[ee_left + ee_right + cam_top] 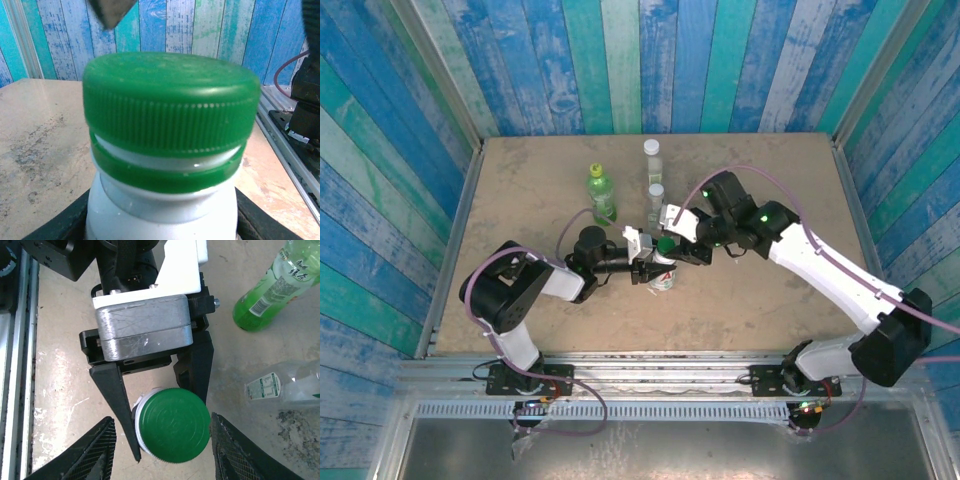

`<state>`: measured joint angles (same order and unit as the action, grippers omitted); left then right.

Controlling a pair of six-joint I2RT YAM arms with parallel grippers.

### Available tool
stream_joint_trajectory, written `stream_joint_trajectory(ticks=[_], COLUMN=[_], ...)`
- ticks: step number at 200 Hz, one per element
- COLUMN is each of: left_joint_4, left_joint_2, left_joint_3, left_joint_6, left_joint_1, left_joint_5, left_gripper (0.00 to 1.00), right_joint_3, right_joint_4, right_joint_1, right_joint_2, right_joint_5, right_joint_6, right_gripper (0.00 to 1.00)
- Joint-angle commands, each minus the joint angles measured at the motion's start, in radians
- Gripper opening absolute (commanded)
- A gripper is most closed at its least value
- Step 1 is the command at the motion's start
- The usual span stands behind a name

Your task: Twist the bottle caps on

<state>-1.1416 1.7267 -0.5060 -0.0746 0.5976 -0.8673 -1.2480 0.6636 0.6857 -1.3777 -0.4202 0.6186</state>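
A: Tan table (pixel 520 180), blue and teal plank walls (pixel 620 60) round it. From above, what stands where?

B: The green bottle (pixel 602 192) and two clear bottles (pixel 651 158) stand on the far half, each with a cap on top; how tight, I cannot tell. Just near of them, mid-table, the left gripper (pixel 658 258) reaches in from the left and is clamped on the white bottle (pixel 663 280). The right gripper (pixel 672 238) comes from the right and hangs over its green cap (pixel 665 244).

A: And the left wrist?

B: The cap sits on the neck, close up. A white band shows between its skirt and the green ring (pixel 165 177) below, so I judge it not screwed home.

A: The right wrist?

B: It looks straight down on the cap. The right fingers (pixel 102 452) stand spread either side of it, off its edge, holding nothing. The left fingers (pixel 117 400) pinch the bottle just under the cap.

A: How to do the turn well?

B: Centre the right gripper over the cap, come down level, and close on the ribbed skirt, not the ring. Then twist clockwise with light downward pressure. The left grip must stay firm or the bottle will spin with it. If the cap sits cocked, back it off a little first, so the thread does not cross.
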Motion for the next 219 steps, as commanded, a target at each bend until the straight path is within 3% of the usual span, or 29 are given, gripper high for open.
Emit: stream_joint_trajectory(ticks=[1, 53, 109, 147, 168, 219], left_joint_4=[0.083, 0.089, 0.081, -0.019, -0.06, -0.09], left_joint_2=[-0.013, -0.007, -0.009, -0.009, -0.016, -0.013], left_joint_3=[0.001, -0.003, 0.0, 0.03, 0.046, 0.051], left_joint_6=[-0.007, -0.009, -0.003, 0.032, 0.04, 0.06], left_joint_1=[0.008, 0.008, 0.008, 0.008, 0.008, 0.009], left_joint_5=[-0.037, -0.042, -0.038, -0.031, -0.022, -0.016], left_gripper=[0.52, 0.52, 0.53, 0.61, 0.72, 0.72], right_joint_3=[-0.026, -0.044, -0.048, -0.019, 0.028, 0.118], right_joint_4=[0.042, 0.043, 0.056, 0.04, -0.009, -0.111], right_joint_1=[-0.006, -0.01, -0.012, -0.022, -0.042, -0.067], right_joint_2=[-0.026, -0.084, -0.1, -0.079, -0.05, -0.001], right_joint_5=[-0.015, -0.006, -0.026, -0.039, -0.079, -0.147], right_joint_6=[0.034, 0.028, 0.025, -0.01, -0.046, -0.114], right_gripper=[0.56, 0.58, 0.41, 0.34, 0.32, 0.29])
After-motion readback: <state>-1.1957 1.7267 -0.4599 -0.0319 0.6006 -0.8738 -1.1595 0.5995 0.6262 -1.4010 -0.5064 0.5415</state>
